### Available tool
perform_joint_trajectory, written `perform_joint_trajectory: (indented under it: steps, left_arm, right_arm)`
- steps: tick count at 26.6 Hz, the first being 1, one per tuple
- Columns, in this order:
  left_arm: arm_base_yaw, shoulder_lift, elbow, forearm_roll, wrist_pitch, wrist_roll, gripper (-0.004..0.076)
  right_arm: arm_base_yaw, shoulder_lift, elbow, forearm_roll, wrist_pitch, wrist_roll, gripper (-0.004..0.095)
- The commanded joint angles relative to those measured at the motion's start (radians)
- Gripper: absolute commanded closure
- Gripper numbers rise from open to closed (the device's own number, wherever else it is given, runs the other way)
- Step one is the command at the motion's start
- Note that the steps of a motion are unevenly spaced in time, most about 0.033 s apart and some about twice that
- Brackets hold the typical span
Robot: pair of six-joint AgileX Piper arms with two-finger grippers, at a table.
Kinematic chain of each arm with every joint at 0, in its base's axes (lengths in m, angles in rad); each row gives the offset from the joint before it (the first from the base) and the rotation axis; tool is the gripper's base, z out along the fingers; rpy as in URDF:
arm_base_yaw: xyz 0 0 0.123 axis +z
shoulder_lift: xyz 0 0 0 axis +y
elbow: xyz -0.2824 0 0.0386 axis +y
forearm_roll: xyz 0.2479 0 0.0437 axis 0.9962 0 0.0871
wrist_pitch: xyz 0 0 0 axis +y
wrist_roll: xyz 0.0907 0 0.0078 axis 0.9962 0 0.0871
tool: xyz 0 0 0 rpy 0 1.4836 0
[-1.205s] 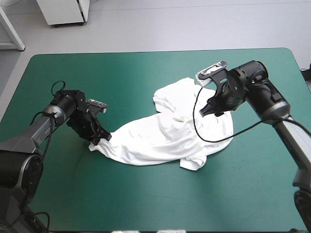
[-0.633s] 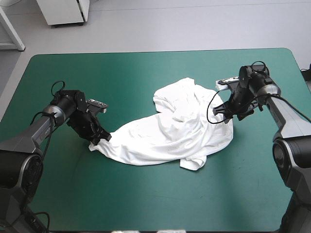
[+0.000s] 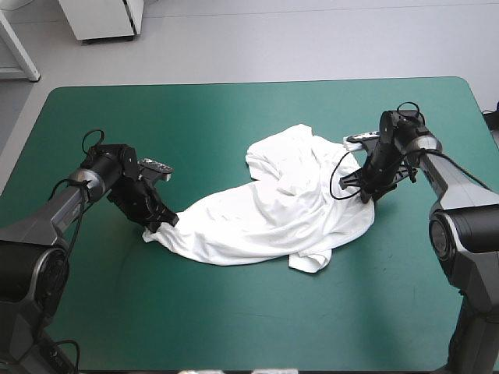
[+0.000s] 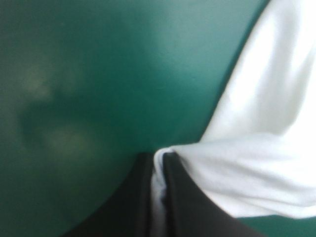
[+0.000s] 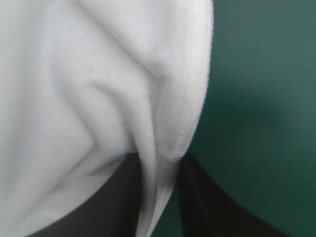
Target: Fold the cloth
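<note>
Your T-shirt (image 3: pixel 273 206) lies as a crumpled heap in the middle of the tabletop (image 3: pixel 234 117), not yet spread. Your left pincer (image 3: pixel 161 224) sits low at the heap's 8 o'clock corner, all but closed, with a fold of white pinched between the fingers (image 4: pixel 131 207). Your right pincer (image 3: pixel 365 195) is down at the heap's 3 o'clock edge, likewise nearly closed, and the stitched hem (image 5: pixel 190 98) runs in between its fingers. Two grips at opposite ends suggest you're set to draw the fabric apart and flatten it before any fold. Pull toward 9 and 3 evenly, since the middle is bunched and a doubled-under flap (image 3: pixel 310 263) at 6 o'clock may drag. Keep both pincers low so the hem doesn't slip out.
</note>
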Motion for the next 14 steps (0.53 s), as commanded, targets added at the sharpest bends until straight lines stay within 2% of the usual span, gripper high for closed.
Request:
perform_joint_trajectory:
  steps: [1,4,8,12,14]
  left_arm:
    - [-0.004,-0.045,-0.019,-0.023,-0.003,0.0,0.0733]
    - [-0.004,-0.07,-0.034,-0.015,0.0,0.0,0.0733]
    - [-0.004,-0.131,-0.063,-0.009,0.066,-0.006,0.0733]
    - [-0.004,-0.241,-0.094,-0.059,0.139,-0.006,0.0733]
    - [-0.004,-0.365,-0.124,-0.075,0.16,-0.007,0.0733]
  right_arm:
    - [0.002,-0.012,0.003,0.114,0.031,-0.055,0.0926]
    - [0.002,-0.019,-0.002,0.119,0.048,-0.057,0.0921]
    - [0.002,-0.097,-0.002,0.141,0.048,-0.057,0.0921]
    - [0.002,-0.239,-0.002,0.142,0.043,-0.052,0.0921]
    - [0.002,-0.376,-0.002,0.145,0.043,-0.052,0.0921]
